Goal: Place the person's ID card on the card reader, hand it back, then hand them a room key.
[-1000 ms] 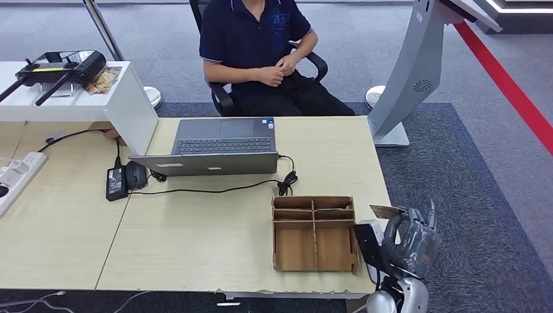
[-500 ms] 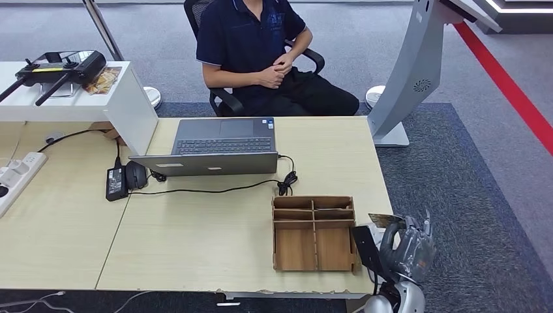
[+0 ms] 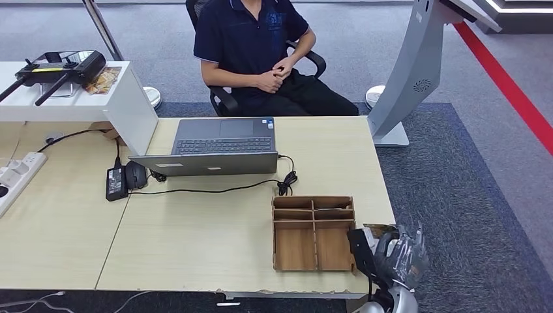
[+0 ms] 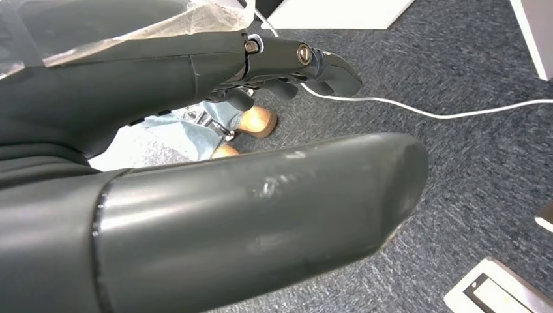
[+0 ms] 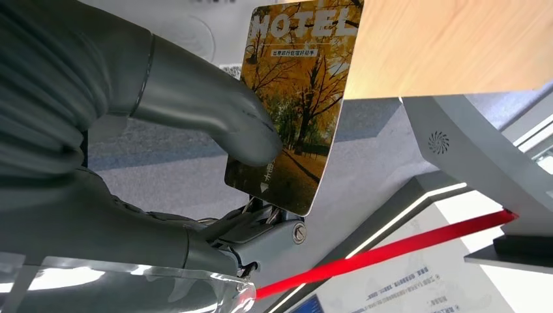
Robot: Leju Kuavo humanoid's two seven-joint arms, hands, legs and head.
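1. Gripping a hotel key card [image 5: 297, 98] between its thick thumb and darker fingers, the right hand [image 3: 399, 255] sits at the lower right of the head view, just off the desk's right edge.
2. The card shows autumn trees and the word "MOTEL" or similar along one end in the right wrist view; in the head view its top edge [image 3: 381, 228] pokes out of the hand beside the tray's right wall.
3. The wooden tray [image 3: 315, 233] lies lower centre-right on the desk [image 3: 195, 241], split into small slots at the back and two bigger ones in front.
4. A dark flat piece beside the tray is part of the right hand itself.
5. The left hand [image 4: 215, 195] holds nothing, its fingers stretched out and apart above dark carpet with a white cable [image 4: 424, 111] on it.
6. A person [image 3: 257, 49] in a dark polo sits in a chair at the top centre, hands clasped together.
7. An open laptop [image 3: 218, 147] lies flat in the middle of the desk, a black cord [image 3: 215, 190] running from its power brick [image 3: 117, 182].
8. A grey kiosk stand [image 3: 411, 72] leans at the upper right.
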